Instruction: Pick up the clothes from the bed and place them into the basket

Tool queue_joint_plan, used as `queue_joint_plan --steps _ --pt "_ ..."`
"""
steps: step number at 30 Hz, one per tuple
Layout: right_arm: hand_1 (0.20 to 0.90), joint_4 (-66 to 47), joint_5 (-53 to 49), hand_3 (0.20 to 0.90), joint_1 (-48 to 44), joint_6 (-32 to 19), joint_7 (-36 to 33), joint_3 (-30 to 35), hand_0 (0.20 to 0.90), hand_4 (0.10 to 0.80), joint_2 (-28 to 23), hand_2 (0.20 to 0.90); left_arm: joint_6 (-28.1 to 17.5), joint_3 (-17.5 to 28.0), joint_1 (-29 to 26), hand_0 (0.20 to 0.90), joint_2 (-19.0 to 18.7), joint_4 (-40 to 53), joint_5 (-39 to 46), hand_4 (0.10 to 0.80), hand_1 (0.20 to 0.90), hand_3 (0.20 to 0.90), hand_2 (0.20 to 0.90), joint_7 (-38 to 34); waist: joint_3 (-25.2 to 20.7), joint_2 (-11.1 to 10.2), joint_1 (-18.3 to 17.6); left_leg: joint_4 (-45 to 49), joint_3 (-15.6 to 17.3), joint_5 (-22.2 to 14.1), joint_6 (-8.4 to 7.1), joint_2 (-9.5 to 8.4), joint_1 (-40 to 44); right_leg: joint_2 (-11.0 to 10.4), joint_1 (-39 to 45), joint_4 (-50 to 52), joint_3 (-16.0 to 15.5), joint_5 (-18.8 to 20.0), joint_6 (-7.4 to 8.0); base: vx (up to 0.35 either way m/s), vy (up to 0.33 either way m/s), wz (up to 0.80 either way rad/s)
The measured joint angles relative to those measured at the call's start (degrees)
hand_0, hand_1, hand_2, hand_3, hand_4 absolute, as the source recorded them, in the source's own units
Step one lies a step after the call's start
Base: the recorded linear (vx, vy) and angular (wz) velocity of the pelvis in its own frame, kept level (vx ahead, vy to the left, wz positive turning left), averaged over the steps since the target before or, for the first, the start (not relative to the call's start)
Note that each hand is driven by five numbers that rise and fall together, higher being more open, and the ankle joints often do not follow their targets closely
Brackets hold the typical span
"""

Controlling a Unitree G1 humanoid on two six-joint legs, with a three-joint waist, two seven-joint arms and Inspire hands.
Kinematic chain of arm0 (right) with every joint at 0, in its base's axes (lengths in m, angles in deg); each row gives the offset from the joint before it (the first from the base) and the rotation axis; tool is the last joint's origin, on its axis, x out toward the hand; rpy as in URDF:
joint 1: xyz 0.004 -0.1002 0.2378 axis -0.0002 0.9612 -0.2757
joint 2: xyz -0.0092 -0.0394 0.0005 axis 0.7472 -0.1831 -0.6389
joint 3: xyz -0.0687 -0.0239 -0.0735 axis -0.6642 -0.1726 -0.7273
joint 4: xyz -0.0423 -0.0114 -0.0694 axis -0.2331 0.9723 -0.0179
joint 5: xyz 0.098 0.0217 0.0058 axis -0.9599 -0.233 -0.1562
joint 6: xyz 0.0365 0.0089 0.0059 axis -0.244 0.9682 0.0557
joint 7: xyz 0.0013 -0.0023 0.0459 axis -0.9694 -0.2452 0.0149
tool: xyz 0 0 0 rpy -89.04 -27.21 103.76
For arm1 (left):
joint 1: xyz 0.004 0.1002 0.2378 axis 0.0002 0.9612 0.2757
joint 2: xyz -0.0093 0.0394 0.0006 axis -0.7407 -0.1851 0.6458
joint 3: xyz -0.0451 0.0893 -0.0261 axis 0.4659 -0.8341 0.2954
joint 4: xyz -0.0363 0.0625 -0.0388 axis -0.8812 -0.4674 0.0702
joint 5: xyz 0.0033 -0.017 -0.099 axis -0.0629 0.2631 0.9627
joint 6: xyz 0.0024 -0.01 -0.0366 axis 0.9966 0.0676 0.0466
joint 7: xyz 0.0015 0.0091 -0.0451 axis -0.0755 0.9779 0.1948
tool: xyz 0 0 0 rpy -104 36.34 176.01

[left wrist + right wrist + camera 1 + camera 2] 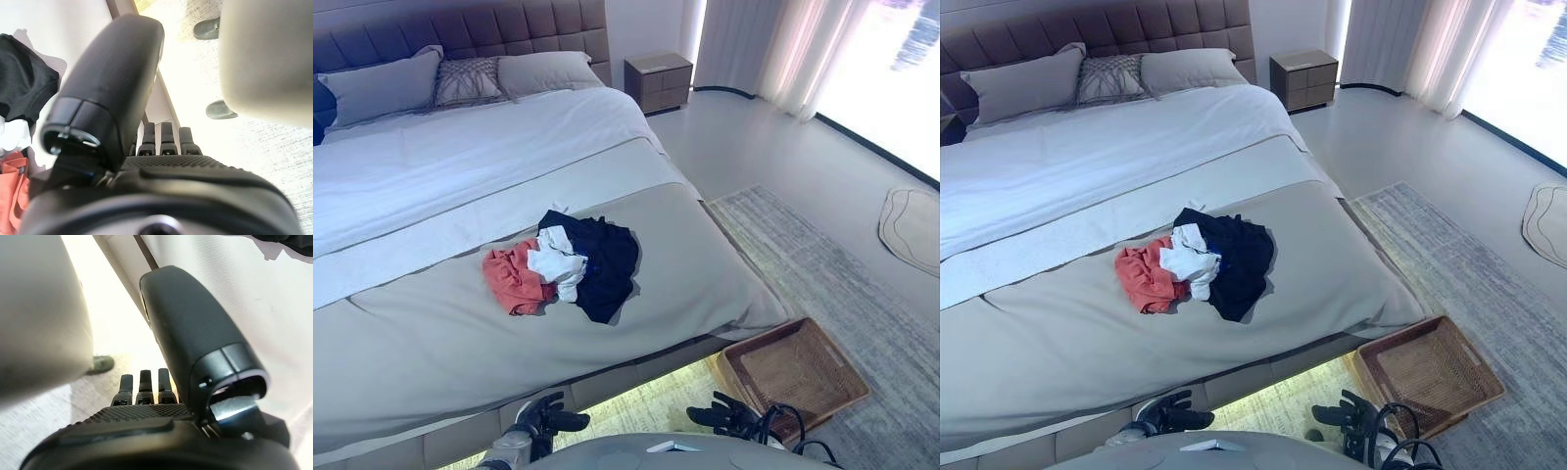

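Note:
A small heap of clothes lies on the grey cover near the foot of the bed (431,343): an orange garment (514,278), a white one (556,264) and a dark navy one (605,259). A brown woven basket (795,370) stands empty on the floor by the bed's right foot corner. Both of my hands hang low in front of the bed's foot edge, well short of the heap. The left hand (548,421) is open and holds nothing, as its wrist view (161,181) confirms. The right hand (724,416) is likewise open and empty (146,421), just left of the basket.
Pillows (382,83) and a padded headboard stand at the far end of the bed. A nightstand (658,81) sits at the back right. A grey rug (822,259) runs along the bed's right side, with a small pale mat (911,227) and curtains beyond.

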Motion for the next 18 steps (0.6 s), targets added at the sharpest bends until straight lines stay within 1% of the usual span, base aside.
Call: queue_joint_plan --steps 6,9,18 --pt "0.900 -0.01 1.39 0.900 -0.22 -0.93 -1.51 -0.28 0.900 0.800 -0.13 0.900 0.00 0.02 0.02 0.900 0.17 0.07 0.23 0.800 0.900 0.900 0.900 0.12 0.62 0.48 0.01 0.00 0.01 0.00 0.00 0.02 -0.02 0.01 -0.03 -0.01 0.01 0.00 0.00 0.000 0.000 0.00" --pt "0.900 0.01 1.37 0.900 -0.32 -0.92 -1.99 -0.24 0.900 0.800 -0.23 0.900 0.00 0.03 -0.03 0.900 0.18 0.11 0.57 0.800 0.900 0.900 0.900 1.52 0.95 0.67 0.00 0.00 -0.01 0.00 0.00 0.03 -0.03 0.01 -0.02 -0.01 0.01 0.00 0.01 0.000 0.000 0.00" --pt "0.900 0.13 1.37 0.900 -1.37 -0.73 1.87 -0.79 0.900 0.800 -0.32 0.900 0.04 0.06 -0.03 0.900 0.21 0.15 0.55 0.800 0.900 0.900 0.900 1.63 1.29 0.83 0.14 0.01 -0.18 0.01 -0.01 0.11 -0.03 0.02 0.10 -0.03 -0.22 -0.01 0.01 0.027 -0.016 0.01"
